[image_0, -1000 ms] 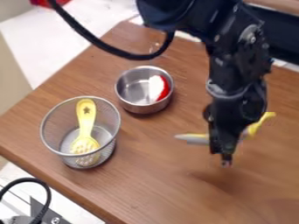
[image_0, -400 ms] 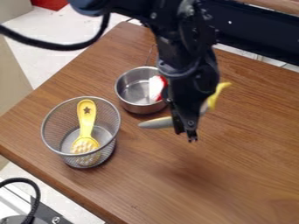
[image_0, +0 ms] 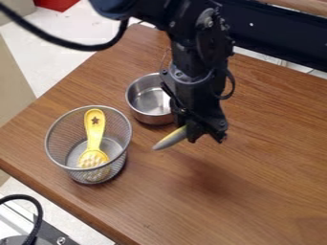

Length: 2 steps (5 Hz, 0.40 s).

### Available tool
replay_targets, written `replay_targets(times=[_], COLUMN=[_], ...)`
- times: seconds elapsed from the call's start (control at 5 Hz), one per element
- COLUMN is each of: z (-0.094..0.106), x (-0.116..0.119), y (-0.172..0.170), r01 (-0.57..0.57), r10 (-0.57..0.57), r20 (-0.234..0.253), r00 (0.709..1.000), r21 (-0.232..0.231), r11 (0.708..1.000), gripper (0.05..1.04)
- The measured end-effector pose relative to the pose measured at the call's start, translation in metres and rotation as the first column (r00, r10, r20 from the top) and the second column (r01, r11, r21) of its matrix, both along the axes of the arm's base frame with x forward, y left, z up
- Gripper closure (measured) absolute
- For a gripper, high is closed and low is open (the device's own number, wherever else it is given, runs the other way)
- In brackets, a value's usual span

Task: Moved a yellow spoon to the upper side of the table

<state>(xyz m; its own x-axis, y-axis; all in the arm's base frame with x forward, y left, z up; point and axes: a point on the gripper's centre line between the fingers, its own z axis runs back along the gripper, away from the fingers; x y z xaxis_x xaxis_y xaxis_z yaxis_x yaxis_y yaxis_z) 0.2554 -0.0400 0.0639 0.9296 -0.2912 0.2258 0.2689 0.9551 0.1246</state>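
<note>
From where I stood, a thin black cable (image_0: 27, 196) curved over the lower left corner, and something red (image_0: 59, 4) lay beyond the table at the upper left. On the near left part of the wooden table (image_0: 268, 186) stood a round wire-mesh basket (image_0: 49, 149). A yellow slotted spoon (image_0: 94, 127) was tilted inside it, its head down and its handle, marked with a dark star, up toward the far rim.

Just beside the basket, to its right and farther back, sat a small metal pot (image_0: 152, 119). Nothing showed inside, though it was partly hidden by the arm. Next along, a yellow-and-grey utensil (image_0: 170, 138) poked out to the left from the black gripper (image_0: 205, 136), its tapered grey end slanting down toward the table. The gripper was closed on that utensil and hung above the boards, right of the pot, with a soft shadow below. A long black rail (image_0: 281, 36) ran behind the table's far edge at the upper right.
</note>
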Motion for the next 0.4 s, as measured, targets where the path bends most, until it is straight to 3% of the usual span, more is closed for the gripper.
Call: replay_targets(times=[0.2, 0.4], z=[-0.0047, -0.0056], x=[0.0040, 0.0122], y=[0.0054, 0.0108], r01=[-0.170, -0.246], r10=[0.170, 0.246], r20=[0.002, -0.016], r00=[0.985, 0.969], r21=[-0.025, -0.060], r11=[0.985, 0.967], gripper=[0.851, 0.851])
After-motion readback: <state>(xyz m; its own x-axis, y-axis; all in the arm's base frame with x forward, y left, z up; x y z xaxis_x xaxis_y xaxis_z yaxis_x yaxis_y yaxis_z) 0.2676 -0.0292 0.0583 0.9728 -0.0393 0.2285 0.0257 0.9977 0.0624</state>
